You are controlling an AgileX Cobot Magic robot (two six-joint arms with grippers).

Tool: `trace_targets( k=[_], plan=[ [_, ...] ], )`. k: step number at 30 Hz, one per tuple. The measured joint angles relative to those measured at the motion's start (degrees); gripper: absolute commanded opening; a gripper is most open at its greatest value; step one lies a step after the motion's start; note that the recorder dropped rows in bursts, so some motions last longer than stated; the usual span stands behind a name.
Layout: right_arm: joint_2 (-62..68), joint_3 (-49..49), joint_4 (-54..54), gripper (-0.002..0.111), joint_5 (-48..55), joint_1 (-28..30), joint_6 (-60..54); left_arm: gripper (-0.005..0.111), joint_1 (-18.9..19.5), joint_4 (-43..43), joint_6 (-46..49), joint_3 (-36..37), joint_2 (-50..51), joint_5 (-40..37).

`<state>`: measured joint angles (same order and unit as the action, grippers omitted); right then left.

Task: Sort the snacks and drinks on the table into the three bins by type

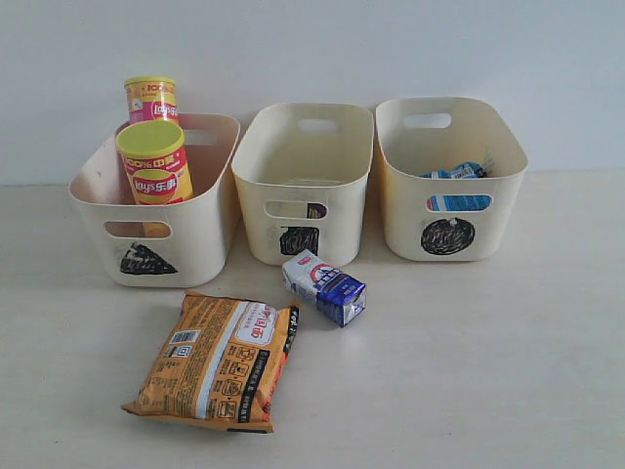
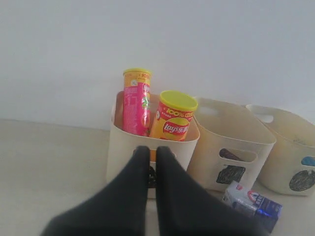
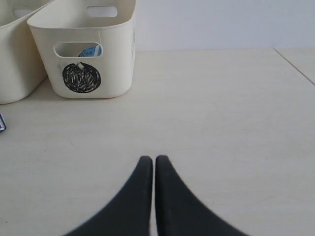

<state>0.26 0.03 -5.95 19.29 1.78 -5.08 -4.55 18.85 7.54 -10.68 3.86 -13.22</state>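
my left claw (image 2: 152, 153) pinched shut, empty | triangle bin (image 1: 195, 244): pink tube (image 1: 150, 98) and orange-yellow tube (image 1: 154, 161) in | orange packet (image 1: 217, 360) on counter (image 1: 488, 371), unsorted | square bin (image 1: 303, 161): contents unclear | blue-white carton (image 1: 324, 287) on counter just before it, unsorted | circle bin (image 1: 410, 210): blue-white packet (image 1: 459, 172) in | my right claw (image 3: 154, 162) shut, empty

Orange packet (image 1: 215, 362), blue carton (image 1: 324, 287) (both unsorted)

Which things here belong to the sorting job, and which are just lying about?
Job: pink tube and orange tube, both in the triangle bin; orange packet and blue-white carton on the table; blue-white packet in the circle bin; square bin.
Lying about: nothing seen; only the white wall behind.
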Motion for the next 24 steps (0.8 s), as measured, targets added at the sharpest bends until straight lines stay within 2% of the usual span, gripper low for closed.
trace_targets(
  k=[6,20,24],
  plan=[
    [0.0,0.0,0.0,0.000,0.0,0.0,0.0,0.004,0.0,-6.2,0.8,1.1,0.0,-0.2],
    [0.0,0.0,0.0,0.000,-0.2,0.0,0.0,0.004,0.0,-6.2,0.6,1.2,0.0,-0.2],
    [0.0,0.0,0.0,0.000,-4.8,0.0,0.0,0.004,0.0,-6.2,0.6,1.2,0.0,-0.2]
  ],
)
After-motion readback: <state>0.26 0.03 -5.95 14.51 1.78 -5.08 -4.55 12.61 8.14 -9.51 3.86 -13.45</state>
